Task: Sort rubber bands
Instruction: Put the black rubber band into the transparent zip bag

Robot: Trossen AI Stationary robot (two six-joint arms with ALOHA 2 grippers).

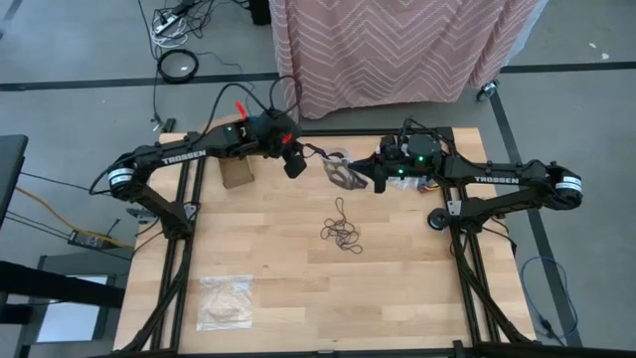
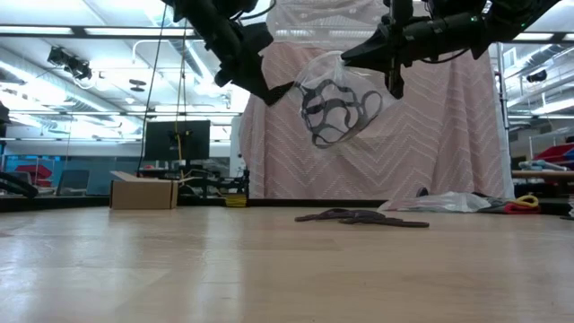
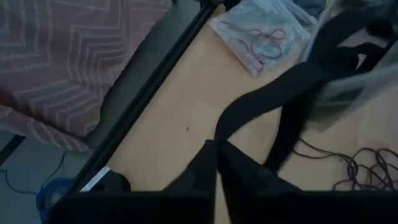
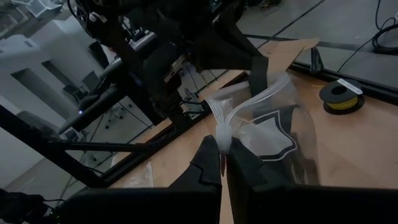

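Bench: light wooden planks on a black frame, standing on a grey floor with dark tape lines.

Near the bench centre lies a loose tangle of thin dark rubber bands, flat on the wood; the low view shows it as a low dark heap. Near the front left corner lies a clear plastic bag of tan bands. A small cardboard box stands by the rear edge on the left side. A second flat bag with red bands shows in the left wrist view, lying on the wood.

Above the rear middle of the bench, the right arm holds up a clear bag of large black bands, clear of the surface. The right gripper has its fingers closed on the bag's gathered white rim. The left gripper is near the bag but apart from it; its fingers appear closed together, with a wide black band looped just ahead of them, but what they pinch cannot be made out.

Room: a pink chevron-patterned cloth hangs beyond the rear edge. Cables and a roll of tape lie on the floor. The low view shows a monitor and ceiling lights behind.
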